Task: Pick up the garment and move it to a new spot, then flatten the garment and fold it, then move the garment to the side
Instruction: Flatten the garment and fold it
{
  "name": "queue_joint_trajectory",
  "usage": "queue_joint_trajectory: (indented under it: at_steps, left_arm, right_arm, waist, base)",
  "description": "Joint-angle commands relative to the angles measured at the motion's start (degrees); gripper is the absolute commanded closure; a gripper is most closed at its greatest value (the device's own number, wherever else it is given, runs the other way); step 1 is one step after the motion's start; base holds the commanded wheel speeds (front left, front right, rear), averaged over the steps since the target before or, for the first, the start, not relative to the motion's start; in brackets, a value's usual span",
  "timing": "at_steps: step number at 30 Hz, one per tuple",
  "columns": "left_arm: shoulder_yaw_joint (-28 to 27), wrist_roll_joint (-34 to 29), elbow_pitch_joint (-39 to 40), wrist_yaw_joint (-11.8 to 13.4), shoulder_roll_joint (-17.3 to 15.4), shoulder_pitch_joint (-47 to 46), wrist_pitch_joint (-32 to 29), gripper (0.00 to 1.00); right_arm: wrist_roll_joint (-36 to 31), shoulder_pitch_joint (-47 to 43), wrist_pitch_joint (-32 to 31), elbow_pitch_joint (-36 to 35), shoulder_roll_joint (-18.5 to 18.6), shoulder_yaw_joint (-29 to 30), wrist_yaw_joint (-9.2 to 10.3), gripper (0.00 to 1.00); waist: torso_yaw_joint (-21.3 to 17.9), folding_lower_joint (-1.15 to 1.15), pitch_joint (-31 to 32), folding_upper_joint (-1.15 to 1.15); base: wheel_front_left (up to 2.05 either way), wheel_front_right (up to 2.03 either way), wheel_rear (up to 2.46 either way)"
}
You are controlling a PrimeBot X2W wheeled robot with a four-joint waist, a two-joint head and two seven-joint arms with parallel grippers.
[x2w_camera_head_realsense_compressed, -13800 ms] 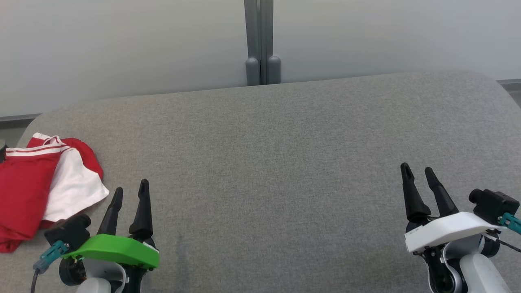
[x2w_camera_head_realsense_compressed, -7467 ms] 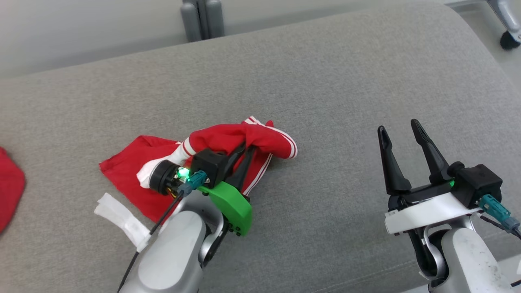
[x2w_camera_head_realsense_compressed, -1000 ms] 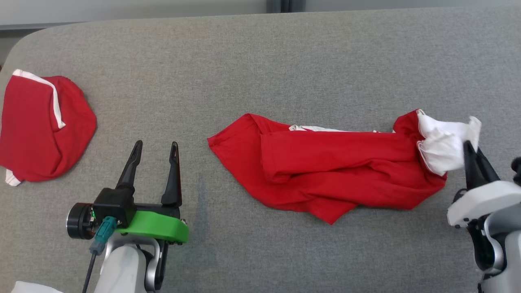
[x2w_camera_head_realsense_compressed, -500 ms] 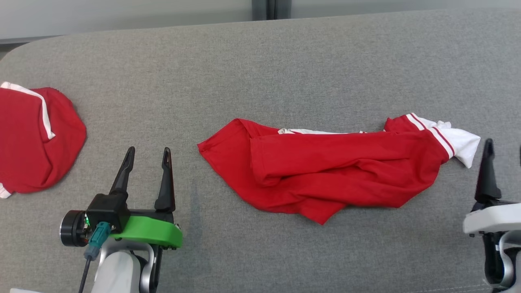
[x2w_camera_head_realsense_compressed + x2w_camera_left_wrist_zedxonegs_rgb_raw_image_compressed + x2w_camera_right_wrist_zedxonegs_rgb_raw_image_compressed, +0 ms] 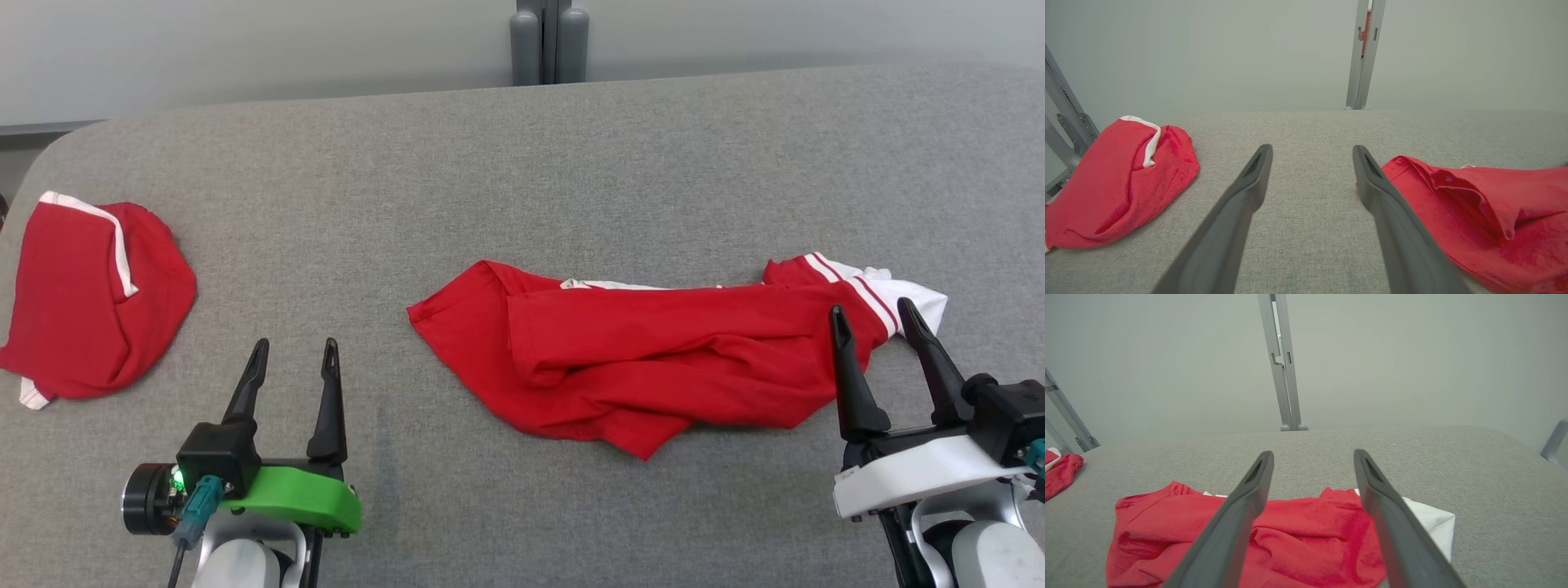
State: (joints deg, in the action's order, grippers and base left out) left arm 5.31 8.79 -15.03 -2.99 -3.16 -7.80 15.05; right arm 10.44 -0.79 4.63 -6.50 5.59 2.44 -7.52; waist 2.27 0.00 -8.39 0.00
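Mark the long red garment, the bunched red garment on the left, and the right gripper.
long red garment [image 5: 653, 359], head view, middle of its red body.
bunched red garment [image 5: 90, 310], head view, middle of the red heap.
right gripper [image 5: 869, 309], head view, midway between its fingertips.

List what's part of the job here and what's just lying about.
Job: crumpled red garment in the middle; left gripper and right gripper, both open, holding nothing.
Lying about: second red garment at far left; grey post behind.

Bare grey surface [image 5: 326, 245] separates the garment [image 5: 653, 359] from a bunched red cloth [image 5: 90, 302].
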Motion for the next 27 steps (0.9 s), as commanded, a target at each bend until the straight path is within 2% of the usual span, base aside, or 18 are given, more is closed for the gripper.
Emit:
queue_joint_trajectory:
  at_steps: [1, 15, 17, 21, 27]
  left_arm:
    - [-0.31, 0.12, -0.08, 0.41, -0.40, 0.51, 0.18, 0.00]
    - [0.38, -0.46, 0.03, 0.67, -0.81, -0.03, 0.18, 0.00]
    - [1.36, -0.60, 0.23, 0.00, -0.70, -1.39, -0.46, 0.00]
    - [5.15, 0.72, 0.65, -1.92, -0.32, -6.00, -4.36, 0.00]
    - [12.98, 6.93, -3.55, -3.88, 0.11, -14.81, -16.22, 0.00]
  right_arm:
    - [0.52, -0.61, -0.15, -0.41, -0.22, -0.11, 0.06, 0.00]
    - [0.79, -0.91, -1.25, -0.89, -0.61, 0.40, 0.06, 0.00]
    - [0.69, -0.53, -1.37, -1.09, -0.59, 0.57, 0.06, 0.00]
    - [0.76, 0.56, -1.51, -1.32, -0.23, 0.46, 0.06, 0.00]
    - [1.30, 2.43, -1.11, -0.30, 0.22, -0.65, 0.06, 0.00]
  waist:
    - [0.11, 0.00, 0.37, 0.00]
    - [0.35, 0.00, 0.29, 0.00]
    - [0.40, 0.00, -0.35, 0.00]
    - [0.37, 0.00, -2.34, 0.00]
    - [-1.43, 0.00, -5.15, 0.00]
  base:
    - [0.00, 0.00, 0.00]
    - [0.00, 0.00, 0.00]
    - [0.00, 0.00, 0.00]
    - [0.00, 0.00, 0.00]
    - [0.00, 0.00, 0.00]
